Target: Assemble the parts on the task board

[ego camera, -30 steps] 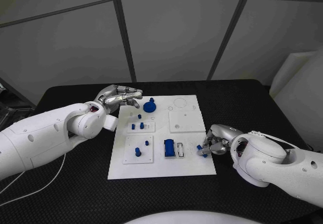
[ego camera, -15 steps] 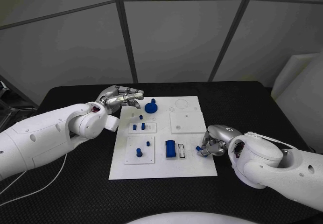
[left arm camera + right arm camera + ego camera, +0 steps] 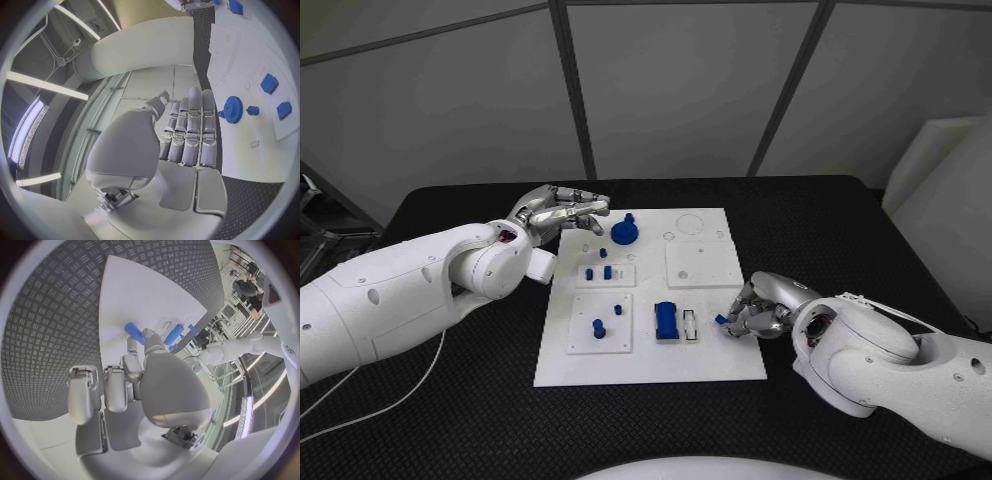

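The white task board point(image 3: 707, 352) lies in the middle of the black table. My right hand point(image 3: 764, 304) is at the board's right edge and pinches a small blue peg point(image 3: 727, 321) just above the plate; in the right wrist view the blue peg point(image 3: 133, 333) sticks out between my fingertips. My left hand point(image 3: 561, 212) hovers over the board's far left corner, beside the blue gear point(image 3: 623, 232), holding nothing. The left wrist view shows its fingers point(image 3: 190, 127) stretched out side by side next to the gear point(image 3: 233, 107).
A blue block point(image 3: 664, 320) stands beside a white slot in the board's near half. Small blue pegs point(image 3: 597, 326) stand on the left inset plates. A blank square plate point(image 3: 700, 262) sits at the right rear. Black table point(image 3: 862, 230) surrounds the board.
My right forearm has shifted a little nearer, while the hand stays at the board's right edge with the peg. The left hand has hardly moved.
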